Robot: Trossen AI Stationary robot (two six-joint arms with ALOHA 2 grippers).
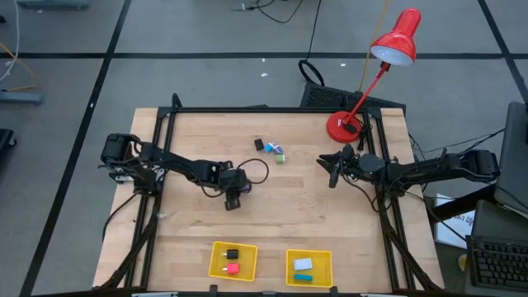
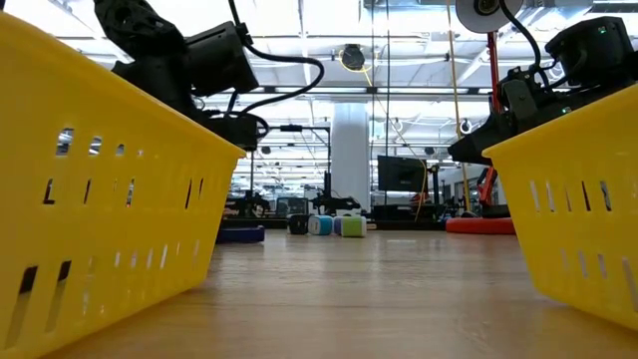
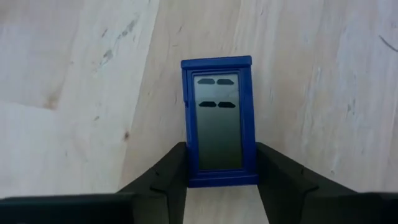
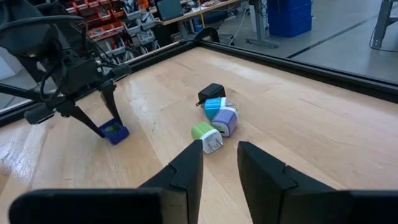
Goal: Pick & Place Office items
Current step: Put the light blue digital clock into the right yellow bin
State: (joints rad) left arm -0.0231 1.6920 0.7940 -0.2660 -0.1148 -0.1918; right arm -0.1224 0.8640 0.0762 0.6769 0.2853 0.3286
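No legible brand, label or writing on any item; blue timer (image 3: 219, 121) shows only dark segment marks on a grey display. Timer lying flat on wooden table (image 1: 330, 223), left of centre, its lower end clamped between the fingers of left gripper (image 3: 221, 180) (contact on both long edges in the left wrist view).

Right gripper (image 4: 219, 155) unclenched and empty, raised above the right part of the table, near red desk lamp (image 1: 379, 70). Cluster of plug adapters just beyond its fingertips: black (image 4: 211, 93), light blue (image 4: 214, 104), lavender-and-white (image 4: 225, 120), green (image 4: 203, 132), touching or nearly so, far-centre of table.

Two yellow trays at near edge: left tray (image 1: 216, 268) holding a black item (image 1: 233, 253) and a pink-red item (image 1: 231, 267); right tray (image 1: 323, 272) holding a white-silver item (image 1: 303, 264) and a teal item (image 1: 303, 278).
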